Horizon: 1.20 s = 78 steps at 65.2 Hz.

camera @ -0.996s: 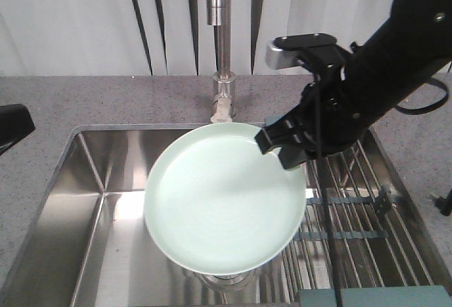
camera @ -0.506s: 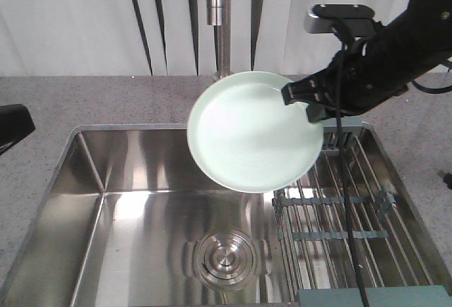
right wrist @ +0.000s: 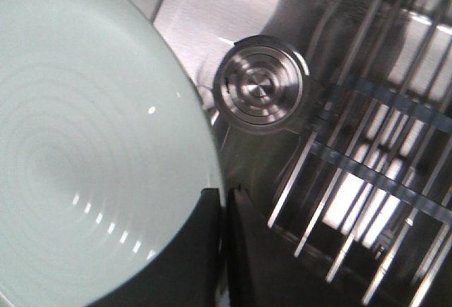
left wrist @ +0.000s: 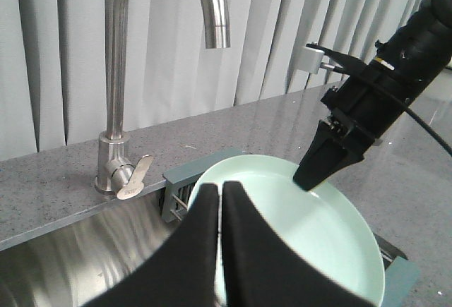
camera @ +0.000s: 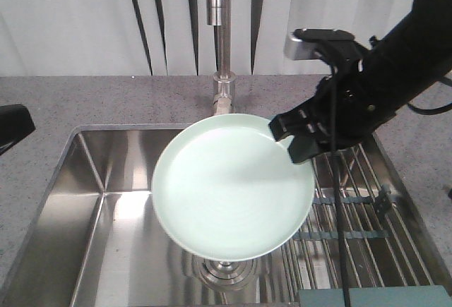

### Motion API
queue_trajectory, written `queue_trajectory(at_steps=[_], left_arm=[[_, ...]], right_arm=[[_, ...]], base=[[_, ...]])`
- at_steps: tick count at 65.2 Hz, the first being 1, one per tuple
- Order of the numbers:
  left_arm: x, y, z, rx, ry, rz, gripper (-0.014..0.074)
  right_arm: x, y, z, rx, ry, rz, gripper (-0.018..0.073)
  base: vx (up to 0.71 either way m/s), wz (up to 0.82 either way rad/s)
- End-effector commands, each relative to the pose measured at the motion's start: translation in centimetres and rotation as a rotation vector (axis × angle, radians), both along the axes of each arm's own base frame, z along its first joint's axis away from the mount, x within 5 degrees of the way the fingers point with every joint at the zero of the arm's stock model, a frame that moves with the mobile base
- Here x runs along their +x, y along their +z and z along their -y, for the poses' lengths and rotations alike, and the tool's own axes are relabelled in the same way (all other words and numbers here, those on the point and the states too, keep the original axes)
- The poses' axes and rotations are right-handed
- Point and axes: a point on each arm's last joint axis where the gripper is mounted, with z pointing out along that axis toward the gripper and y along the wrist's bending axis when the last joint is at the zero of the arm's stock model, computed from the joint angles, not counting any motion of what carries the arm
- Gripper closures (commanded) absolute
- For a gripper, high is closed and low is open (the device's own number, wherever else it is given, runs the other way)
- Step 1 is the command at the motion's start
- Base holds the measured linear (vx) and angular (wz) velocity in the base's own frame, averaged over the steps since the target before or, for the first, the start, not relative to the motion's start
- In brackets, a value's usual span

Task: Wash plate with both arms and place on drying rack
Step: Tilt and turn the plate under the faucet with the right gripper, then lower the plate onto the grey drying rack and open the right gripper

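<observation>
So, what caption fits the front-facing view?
Right gripper holds a mint-green plate by its rim above the steel sink.

Glossy mint plate (camera: 229, 193) tilts aloft beside the drying rack (camera: 355, 200).

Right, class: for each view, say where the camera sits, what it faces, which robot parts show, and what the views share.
Exterior front-facing: above the sink, looking down towards the faucet; shows the right arm, its right gripper clamping the plate.
Left wrist: behind the shut left gripper, looking across the plate towards the right arm.
Right wrist: looks down at the drain and drying rack; right gripper at the bottom.
Shared: all three show the plate.
</observation>
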Motion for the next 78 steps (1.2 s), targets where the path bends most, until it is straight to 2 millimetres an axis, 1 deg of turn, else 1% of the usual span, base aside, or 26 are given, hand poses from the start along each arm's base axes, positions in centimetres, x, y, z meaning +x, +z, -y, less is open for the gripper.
queue_trajectory(at_steps=[1, 7, 15, 21, 26, 31, 40, 48, 54, 60, 68, 73, 78], left_arm=[[0.0, 0.6, -0.2, 0.03, 0.024, 0.025, 0.0603], [0.0, 0.6, -0.2, 0.03, 0.024, 0.025, 0.0603], [0.0, 0.6, -0.2, 0.03, 0.024, 0.025, 0.0603], [0.0, 0.6, -0.2, 0.03, 0.024, 0.025, 0.0603], [0.0, 0.6, -0.2, 0.031, 0.022, 0.025, 0.0603], [0.0, 0.6, -0.2, 0.031, 0.022, 0.025, 0.0603], [0.0, 0.6, -0.2, 0.032, 0.022, 0.024, 0.0603], [0.0, 0.6, -0.2, 0.032, 0.022, 0.024, 0.0603], [0.0, 0.6, -0.2, 0.032, 0.022, 0.024, 0.0603], [0.0, 0.6, -0.2, 0.032, 0.022, 0.024, 0.0603], [0.0, 0.6, -0.2, 0.032, 0.022, 0.024, 0.0603], [0.0, 0.6, -0.2, 0.032, 0.022, 0.024, 0.0603], [0.0, 0.6, -0.2, 0.032, 0.022, 0.024, 0.0603]], right_arm=[[0.0, 2.1, -1.8, 0.116, -0.023, 0.152, 0.0564], [1.0, 2.3, -2.7, 0.171, -0.064, 0.253, 0.0564], [2.3, 3.1, -2.7, 0.22, -0.13, 0.381, 0.0564], [2.8, 3.4, -2.2, 0.182, -0.167, 0.456, 0.0564], [2.9, 3.4, -1.4, 0.094, -0.184, 0.498, 0.0564], [2.8, 3.7, -0.5, 0.008, -0.198, 0.528, 0.0564], [1.9, 4.8, 1.0, -0.101, -0.204, 0.591, 0.0564], [1.9, 4.3, 1.7, -0.201, -0.203, 0.603, 0.0564], [1.8, 4.1, 1.9, -0.207, -0.226, 0.579, 0.0564], [2.0, 4.3, 1.7, -0.186, -0.221, 0.612, 0.0564], [2.2, 4.5, 2.0, -0.214, -0.225, 0.642, 0.0564], [2.6, 4.7, 2.7, -0.222, -0.269, 0.657, 0.0564], [3.2, 4.8, 4.3, -0.241, -0.329, 0.667, 0.0564]], base=[[0.0, 0.0], [0.0, 0.0], [0.0, 0.0], [0.0, 0.0], [0.0, 0.0], [0.0, 0.0], [0.0, 0.0], [0.0, 0.0], [0.0, 0.0], [0.0, 0.0], [0.0, 0.0], [0.0, 0.0], [0.0, 0.0]])
